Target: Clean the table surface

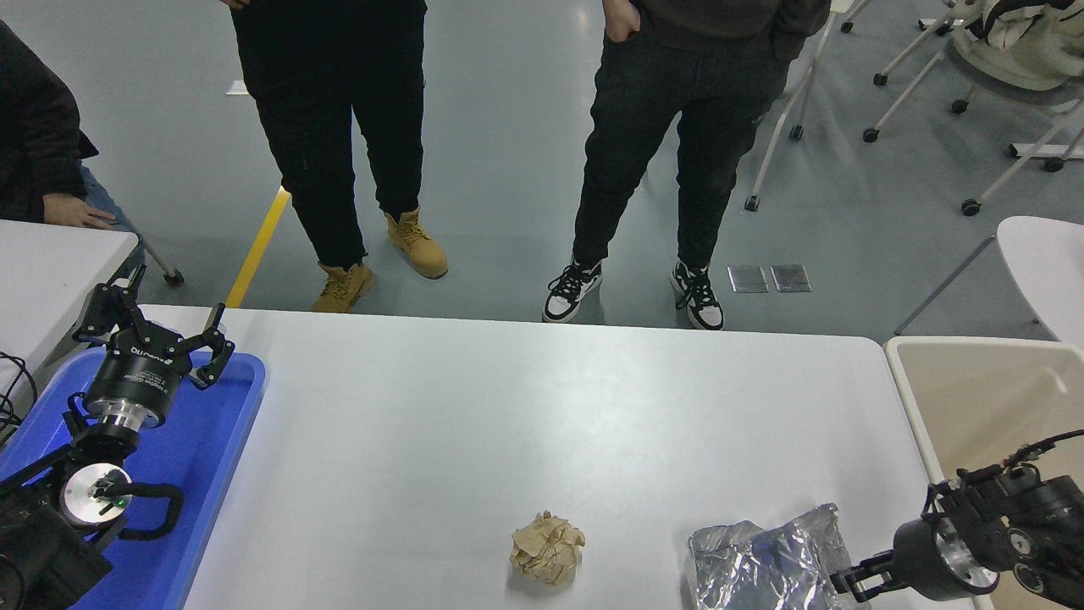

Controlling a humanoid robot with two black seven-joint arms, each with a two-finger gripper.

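Progress: little done. Right tool (pixel 849 581) grips the foil bag (pixel 766 563) by its edge at the counter (pixel 508 407) near side. Crumpled paper ball (pixel 547 548) untouched beside it. Left tool (pixel 161 335) parked open over blue tray (pixel 220 424).

This looks like a robotics lab or test hall rather than a home. The floor (pixel 508 127) is smooth grey poured flooring with a yellow safety line (pixel 258 246) painted on it and metal floor sockets (pixel 769 278) set flush. Plain white counters stand side by side: the main counter (pixel 508 407) and a smaller one (pixel 51 263) at the left. Wheeled chair legs (pixel 931 76) crowd the far right corner. Two people (pixel 339 127) stand watching from the far side, and loose cables (pixel 13 398), probably robot wiring, trail at the left edge.
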